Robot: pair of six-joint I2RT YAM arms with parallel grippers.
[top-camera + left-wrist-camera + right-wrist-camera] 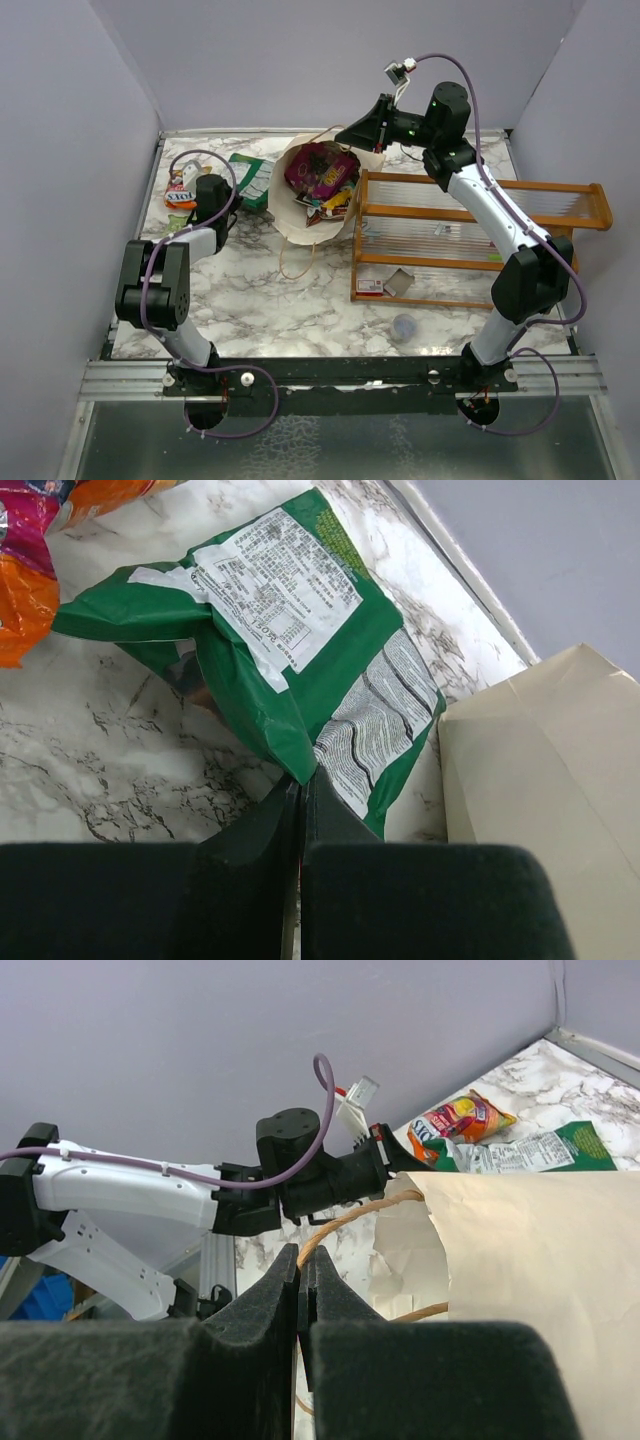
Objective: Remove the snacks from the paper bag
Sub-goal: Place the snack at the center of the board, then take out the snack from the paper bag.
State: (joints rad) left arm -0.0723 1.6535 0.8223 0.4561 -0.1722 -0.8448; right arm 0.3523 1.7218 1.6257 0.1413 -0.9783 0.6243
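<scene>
While your left end effector [301,790] is closed on the lower fold of one green packet [300,660], that packet lies on the bench [290,300] just left of the paper bag [292,218]. One red-orange-yellow packet [183,188] and one light green packet lie near it, so three snacks are out. Your right end effector [300,1258] is pinched together on one string handle [350,1218] at the bag's far rim. One purple-magenta packet [318,168] tops the bag's contents; those beneath are too jumbled to count.

Snacks [320,175] sit in the paper bag [300,225]; three packets [250,180] lie left of it; the rack [480,215] stands right.
</scene>
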